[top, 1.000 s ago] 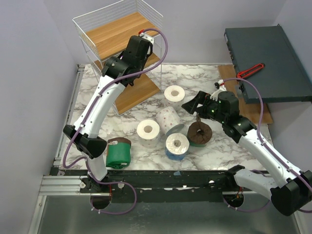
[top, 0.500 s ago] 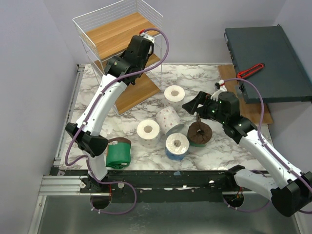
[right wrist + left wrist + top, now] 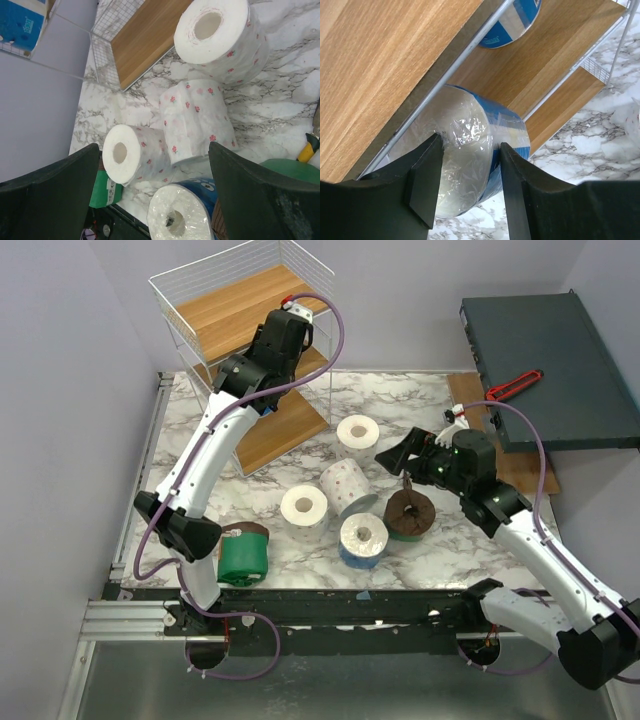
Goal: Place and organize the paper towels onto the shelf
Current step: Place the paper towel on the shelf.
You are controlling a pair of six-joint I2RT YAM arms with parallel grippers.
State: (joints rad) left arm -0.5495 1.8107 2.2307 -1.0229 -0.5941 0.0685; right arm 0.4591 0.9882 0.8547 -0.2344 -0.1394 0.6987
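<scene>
Left gripper (image 3: 470,145) reaches into the shelf (image 3: 235,310), fingers set either side of a blue-wrapped roll (image 3: 470,120) lying on a board beneath the top tier; cannot tell whether it is clamped or let go. Right gripper (image 3: 154,150) hangs spread wide and empty above three speckled rolls (image 3: 197,120) on the marble table (image 3: 300,410), a second blue roll (image 3: 182,215) just beside them.
</scene>
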